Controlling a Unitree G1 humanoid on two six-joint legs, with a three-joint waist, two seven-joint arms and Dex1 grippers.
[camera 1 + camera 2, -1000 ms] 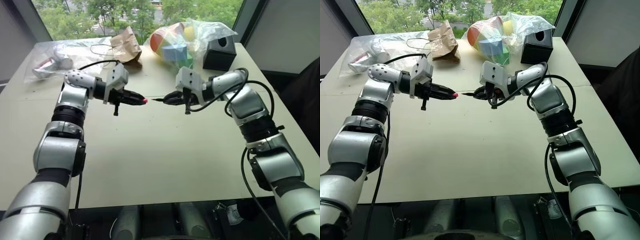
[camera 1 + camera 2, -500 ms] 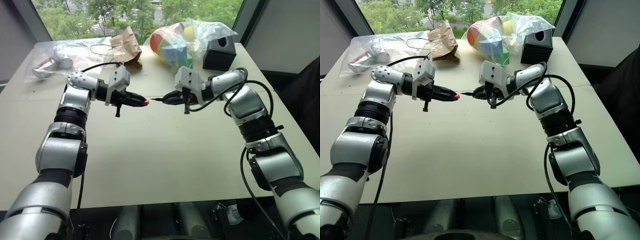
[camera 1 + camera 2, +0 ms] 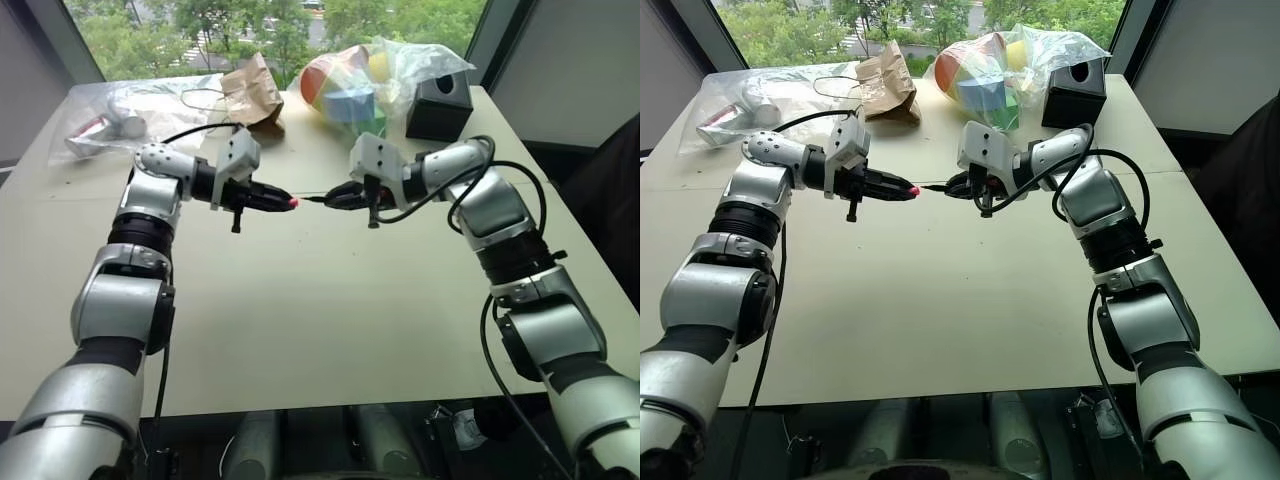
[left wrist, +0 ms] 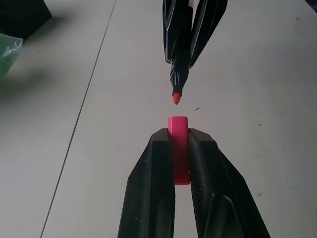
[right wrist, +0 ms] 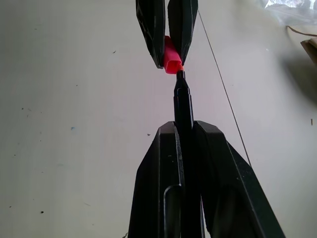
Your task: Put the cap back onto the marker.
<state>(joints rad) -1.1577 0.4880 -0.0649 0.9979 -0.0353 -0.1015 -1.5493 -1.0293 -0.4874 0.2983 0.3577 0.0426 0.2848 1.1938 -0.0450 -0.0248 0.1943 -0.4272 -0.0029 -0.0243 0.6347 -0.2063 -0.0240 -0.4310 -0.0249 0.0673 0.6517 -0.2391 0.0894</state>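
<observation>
1. Pink cap (image 4: pixel 178 148) is sitting pinched between the left gripper's (image 4: pixel 179 141) two fingers, open mouth facing the marker (image 4: pixel 180 54).
2. Marker is being clamped by the right gripper (image 5: pixel 184 130), fingers closed on its dark barrel, reddish tip (image 4: pixel 176 98) sticking out toward the cap.
3. Both are hanging in the air above the table (image 3: pixel 330 300), grippers pointing at each other, tip just short of the cap mouth with a small gap between them.
4. In the right wrist view the tip is looking slightly off to one edge of the cap rim, not dead centre; hard to tell how much.
5. Step, as I read it: lining up before pushing in. Cap not yet on.
6. Risks:
   - tip hitting the rim instead of the bore, from that offset, and smearing ink or tipping the cap.
   - cap sliding back or popping out of the fingers, since only a short plastic piece is being pinched.
   - marker slipping backward through the right fingers under push, so the cap is never seating.
   - barrel and cap axes tilting apart, jamming halfway.
7. Bags (image 3: pixel 385 70) and a black box (image 3: pixel 438 105) are lying at the far edge, well apart.
</observation>
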